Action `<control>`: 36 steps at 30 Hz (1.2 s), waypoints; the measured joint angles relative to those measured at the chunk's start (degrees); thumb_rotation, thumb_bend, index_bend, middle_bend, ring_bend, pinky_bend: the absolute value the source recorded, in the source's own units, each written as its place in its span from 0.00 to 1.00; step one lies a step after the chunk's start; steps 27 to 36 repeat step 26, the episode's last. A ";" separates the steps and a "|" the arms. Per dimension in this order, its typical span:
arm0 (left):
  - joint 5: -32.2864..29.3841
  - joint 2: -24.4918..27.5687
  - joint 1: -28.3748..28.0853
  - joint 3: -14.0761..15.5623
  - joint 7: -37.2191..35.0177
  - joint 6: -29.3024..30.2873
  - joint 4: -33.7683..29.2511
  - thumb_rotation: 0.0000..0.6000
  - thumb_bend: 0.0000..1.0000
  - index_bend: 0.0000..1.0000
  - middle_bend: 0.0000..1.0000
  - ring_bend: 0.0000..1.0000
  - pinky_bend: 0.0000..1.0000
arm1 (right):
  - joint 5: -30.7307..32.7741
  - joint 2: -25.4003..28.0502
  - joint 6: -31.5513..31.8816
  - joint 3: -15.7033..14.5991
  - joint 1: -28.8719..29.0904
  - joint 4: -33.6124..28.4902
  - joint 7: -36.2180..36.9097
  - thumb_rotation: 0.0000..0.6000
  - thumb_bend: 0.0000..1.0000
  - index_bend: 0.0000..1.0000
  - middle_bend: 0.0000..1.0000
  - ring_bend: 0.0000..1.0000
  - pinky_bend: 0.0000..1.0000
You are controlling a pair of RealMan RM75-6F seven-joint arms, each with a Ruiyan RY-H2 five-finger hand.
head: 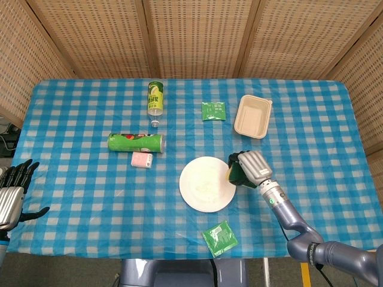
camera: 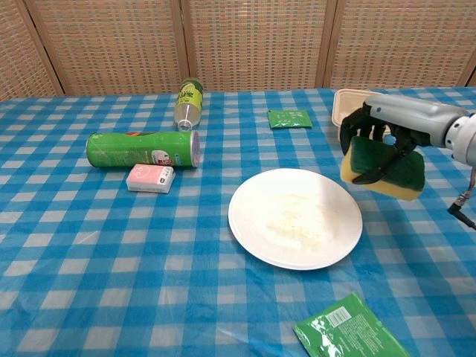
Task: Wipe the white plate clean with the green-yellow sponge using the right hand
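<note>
**Head view: sponge hangs beside the plate, clear of its rim**

Head view shows the right hand gripping the green-yellow sponge just off the right edge of the white plate, fingers wrapped over the green scouring face so the pad sits firmly in the palm. From the chest view the sponge hangs above the surface, apart from the plate, its yellow foam edge lowest and its green face turned outward. That lifted, sideways position suggests a pause between strokes or the end of wiping, since nothing touches the dish. A faint cloudy patch at the plate's centre may be residue or glare; which one cannot be told. The left hand waits at the far left edge of the surface, fingers spread and holding nothing, well away from the work, as the task calls only for the right. A green can lies on its side near a small pink pack, with a bottle behind them and a beige tray beyond the sponge, all apart from the plate, leaving room for sweeping strokes
</note>
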 measured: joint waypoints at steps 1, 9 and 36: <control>-0.05 -0.01 -0.01 -0.02 0.02 -0.03 0.02 1.00 0.00 0.00 0.00 0.00 0.00 | 0.41 -0.26 -0.34 -0.32 0.05 1.04 -1.90 1.00 0.19 0.27 0.28 0.33 0.40; -0.33 -0.07 -0.12 -0.10 0.12 -0.37 0.09 1.00 0.00 0.00 0.00 0.00 0.00 | 4.34 -1.93 -1.44 -1.24 0.36 3.81 -12.33 1.00 0.00 0.06 0.08 0.17 0.24; 0.91 -1.88 0.71 -0.64 3.25 3.60 1.85 1.00 0.00 0.00 0.00 0.00 0.00 | -5.95 11.66 18.80 -3.48 -9.84 -13.04 -13.08 1.00 0.00 0.03 0.00 0.00 0.00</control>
